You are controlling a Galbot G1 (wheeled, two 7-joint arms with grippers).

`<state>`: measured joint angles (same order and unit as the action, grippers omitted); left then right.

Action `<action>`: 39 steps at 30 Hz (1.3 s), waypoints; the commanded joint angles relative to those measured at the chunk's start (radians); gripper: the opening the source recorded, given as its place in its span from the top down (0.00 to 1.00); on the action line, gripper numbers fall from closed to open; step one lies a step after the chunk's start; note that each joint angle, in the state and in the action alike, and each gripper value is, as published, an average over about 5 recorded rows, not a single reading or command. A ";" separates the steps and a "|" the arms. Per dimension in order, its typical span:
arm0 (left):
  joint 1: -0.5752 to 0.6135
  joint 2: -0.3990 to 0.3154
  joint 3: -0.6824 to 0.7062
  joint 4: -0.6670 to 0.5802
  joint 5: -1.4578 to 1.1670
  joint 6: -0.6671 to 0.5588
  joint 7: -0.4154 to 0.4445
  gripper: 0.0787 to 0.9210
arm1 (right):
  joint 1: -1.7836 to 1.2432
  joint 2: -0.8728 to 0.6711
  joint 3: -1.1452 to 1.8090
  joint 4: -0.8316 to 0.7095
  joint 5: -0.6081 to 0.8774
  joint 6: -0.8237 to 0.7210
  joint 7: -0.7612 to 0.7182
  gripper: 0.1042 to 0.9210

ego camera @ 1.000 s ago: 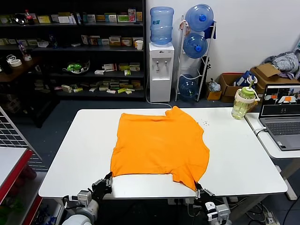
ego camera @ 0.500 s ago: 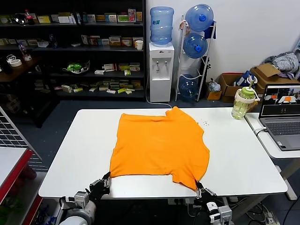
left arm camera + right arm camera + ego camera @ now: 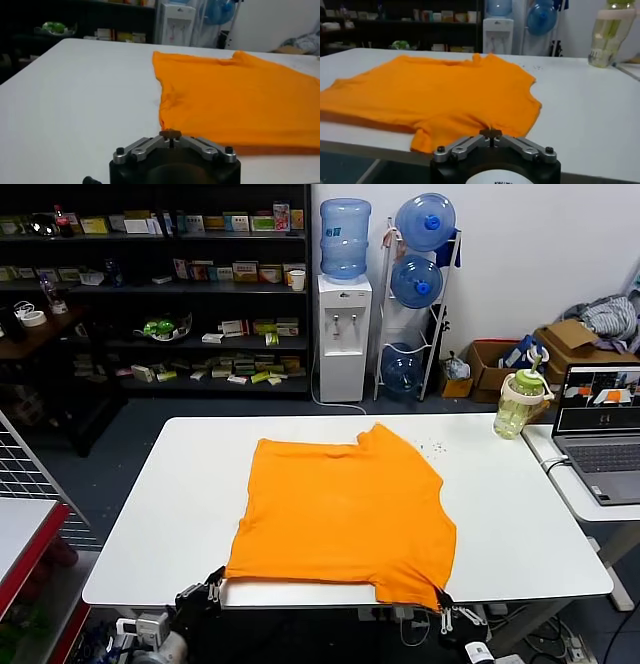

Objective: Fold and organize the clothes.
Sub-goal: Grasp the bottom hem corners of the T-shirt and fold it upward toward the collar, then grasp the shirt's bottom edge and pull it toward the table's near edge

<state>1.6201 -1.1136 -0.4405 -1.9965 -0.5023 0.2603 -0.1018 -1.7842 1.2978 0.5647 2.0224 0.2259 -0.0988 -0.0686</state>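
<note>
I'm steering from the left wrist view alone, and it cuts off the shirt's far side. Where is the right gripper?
Observer: The right gripper is at the near edge of the table, jaws shut on the right near corner of the orange T-shirt. The left gripper holds the left near corner the same way.
Operator: Does that right corner lie flat?
Observer: No, it hangs slightly over the table's near edge.
Operator: Is anything standing on the right side of the table?
Observer: A green-lidded bottle stands at the far right corner, well apart from the shirt.
</note>
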 commanded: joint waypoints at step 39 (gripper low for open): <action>-0.323 0.006 0.130 0.170 0.032 0.009 -0.011 0.52 | 0.349 -0.136 -0.047 -0.257 0.059 -0.073 -0.006 0.43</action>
<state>1.1854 -1.1244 -0.3088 -1.7389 -0.4773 0.2620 -0.1116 -1.2970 1.2037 0.4683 1.7323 0.3011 -0.1867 -0.0342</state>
